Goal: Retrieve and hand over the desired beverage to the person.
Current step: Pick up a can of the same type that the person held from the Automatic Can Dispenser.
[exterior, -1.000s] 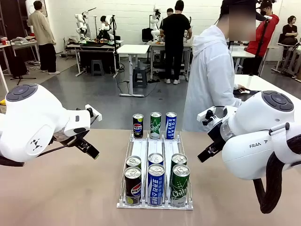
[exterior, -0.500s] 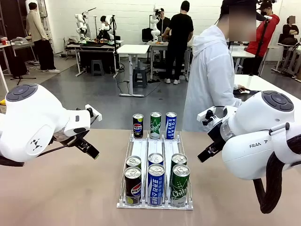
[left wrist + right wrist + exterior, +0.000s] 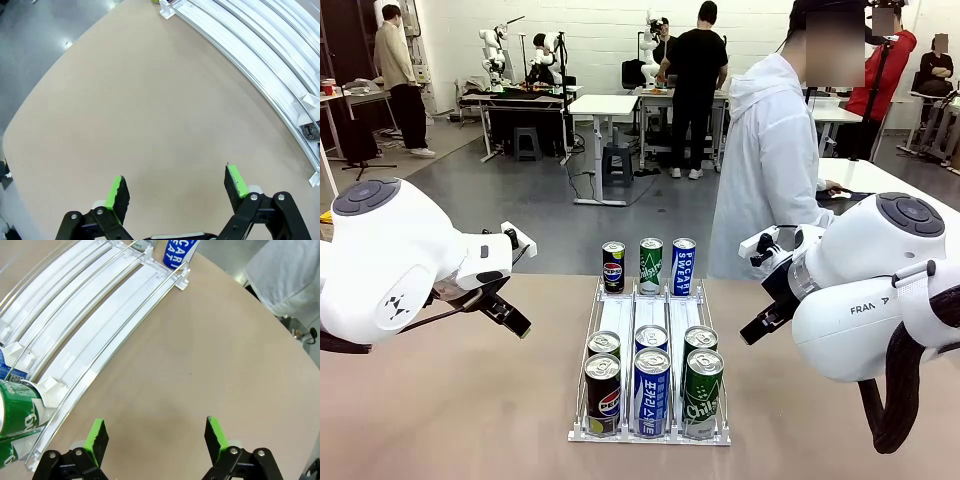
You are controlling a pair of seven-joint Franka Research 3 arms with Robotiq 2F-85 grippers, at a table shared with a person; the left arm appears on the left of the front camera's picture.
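Nine cans (image 3: 651, 375) stand in the white three-lane rack (image 3: 651, 308) mid-table, six crowded at its near end and three at the far end close to the person (image 3: 770, 170), each lane apparently keeping to one drink at its near end (which one is wanted, nothing shows). Left gripper (image 3: 176, 180) and right gripper (image 3: 155, 427) hover over bare table (image 3: 440, 420) on either side of the rack, jaws spread wide and holding nothing, likely parked so either can reach in. Against a second ago, nothing on the table has shifted and neither arm has moved; only people far behind have stepped about.
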